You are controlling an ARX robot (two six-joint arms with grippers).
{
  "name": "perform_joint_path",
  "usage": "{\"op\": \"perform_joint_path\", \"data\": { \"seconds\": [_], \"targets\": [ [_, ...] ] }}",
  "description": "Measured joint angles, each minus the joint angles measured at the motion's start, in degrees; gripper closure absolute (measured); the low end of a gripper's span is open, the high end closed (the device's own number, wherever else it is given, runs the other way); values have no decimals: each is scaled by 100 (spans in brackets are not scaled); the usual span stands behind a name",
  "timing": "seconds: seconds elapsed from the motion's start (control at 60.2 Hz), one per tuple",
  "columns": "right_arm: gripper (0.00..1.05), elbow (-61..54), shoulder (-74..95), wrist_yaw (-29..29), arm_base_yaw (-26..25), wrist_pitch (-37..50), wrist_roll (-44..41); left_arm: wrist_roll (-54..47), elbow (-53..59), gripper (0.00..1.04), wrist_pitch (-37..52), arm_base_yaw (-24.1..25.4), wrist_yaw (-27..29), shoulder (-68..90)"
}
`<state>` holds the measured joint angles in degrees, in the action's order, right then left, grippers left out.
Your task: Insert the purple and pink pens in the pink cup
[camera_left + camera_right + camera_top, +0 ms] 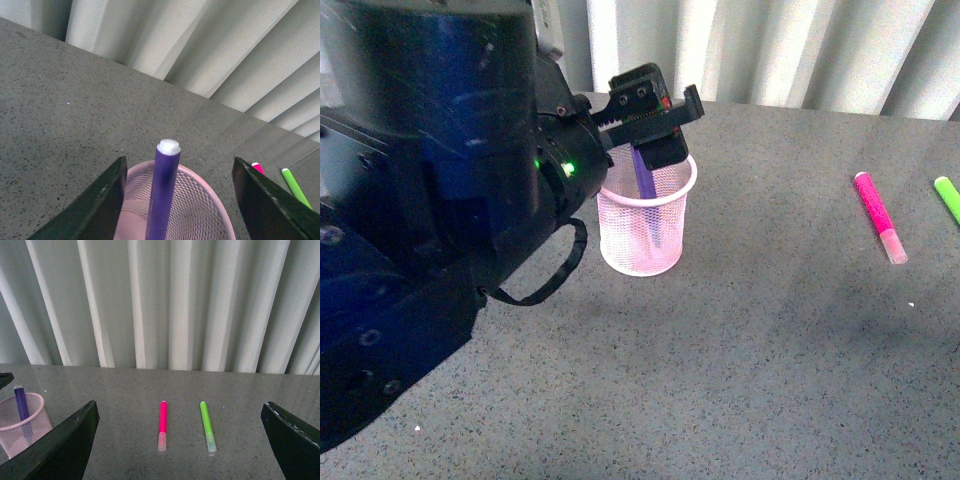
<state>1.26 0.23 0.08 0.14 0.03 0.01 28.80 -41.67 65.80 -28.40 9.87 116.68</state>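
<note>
Left gripper (655, 125) hung directly over the pink cup (625, 235), jaws spread wide and gripping nothing. The purple pen (162, 190) stood between its two fingers, clear of both in the left wrist view.

- Purple pen: already in the cup, one end at the bottom, leaning against the rim, flat whitish end up just below the gripper. Judged that the lean came from the cup being much wider than the pen.
- Gripper position: judged to suit a straight drop. The opening lay right under the jaws, so the pen could only fall inside.
- Pink pen (878, 215): flat on the table (770, 350), well apart from the left gripper and out ahead of the right gripper (180, 410). Green marker (947, 195) beside it, roughly parallel, not touching. Half the task remained.
- Right gripper: jaws wide apart, empty, held back from both pens.

Materials: cup was pale pink wire mesh, see-through, with solid rim and base. Pens were short, thick, smooth cylinders; the pink one had a clear cap. Table was grey, speckled and matte. Pleated pale curtain (170, 300) behind.
</note>
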Motion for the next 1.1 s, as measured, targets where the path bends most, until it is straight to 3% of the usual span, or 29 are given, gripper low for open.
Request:
{"op": "perform_joint_path", "data": {
  "seconds": [0.1,0.299,0.415,0.581,0.648,0.681,0.797,0.897,1.096],
  "targets": [
    [7,0,0,0,0,0,0,-240,289,5,-798,151,-199,-697],
    [7,0,0,2,0,0,0,-1075,1029,7,-3397,673,-820,-2656],
    [7,0,0,7,0,0,0,-1379,1528,7,-4953,1202,-817,-4138],
    [7,0,2,-15,0,0,0,-1523,1572,7,-5025,1281,-807,-4411],
    [7,0,2,0,0,0,4,-1873,1958,15,-3644,1215,-92,-4072],
    [7,0,0,2,0,0,2,-2205,2341,23,-2487,1224,275,-3871],
    [7,0,4,17,0,0,0,-2599,3115,43,-476,1464,317,-4044],
    [7,0,0,-4,0,0,0,-2730,3324,62,-415,1705,151,-4691],
    [7,0,0,2,0,0,0,-2796,3766,102,-1126,2037,-238,-5700]
  ]
}}
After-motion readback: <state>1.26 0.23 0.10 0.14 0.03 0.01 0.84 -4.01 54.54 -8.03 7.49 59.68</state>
